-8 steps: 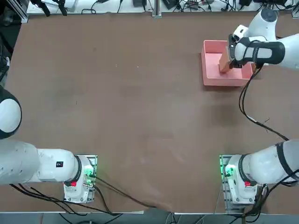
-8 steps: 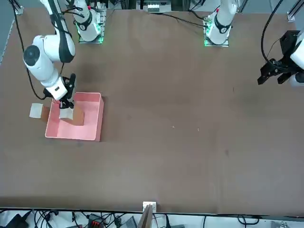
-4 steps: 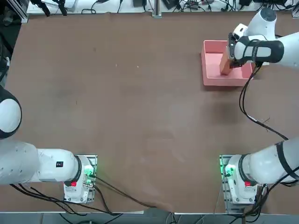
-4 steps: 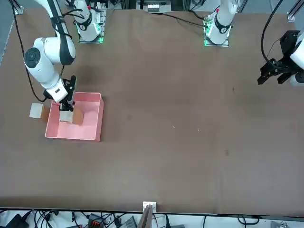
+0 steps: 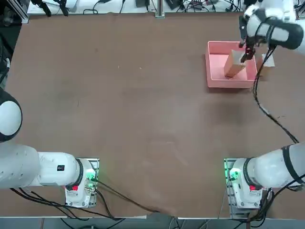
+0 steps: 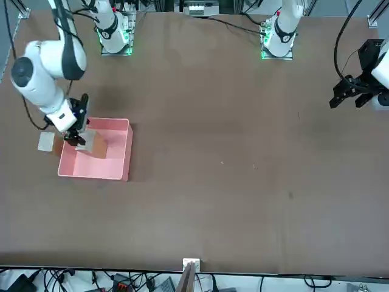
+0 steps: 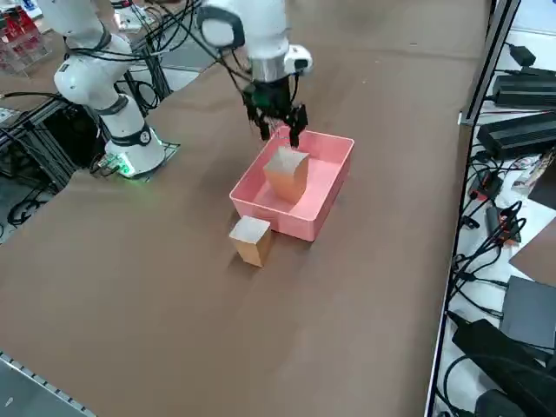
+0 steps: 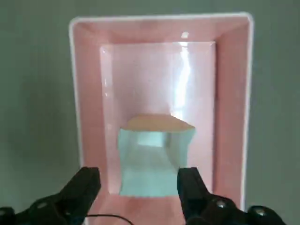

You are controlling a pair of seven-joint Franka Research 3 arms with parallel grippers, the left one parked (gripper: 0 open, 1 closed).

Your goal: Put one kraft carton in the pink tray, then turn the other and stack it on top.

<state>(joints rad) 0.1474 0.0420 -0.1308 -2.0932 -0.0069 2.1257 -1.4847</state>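
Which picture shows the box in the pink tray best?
The right side view: the kraft carton shows its pale top and brown sides. The top and front views show it partly behind the gripper; the wrist view looks from above.

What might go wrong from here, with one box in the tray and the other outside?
The right gripper, open above the pink tray, could clip the kraft carton inside and shift it.

The other kraft carton stands right by the tray's wall, so fingers reaching around it might bump the tray.

Once stacked, it could topple if set off-centre on the first one's small top.
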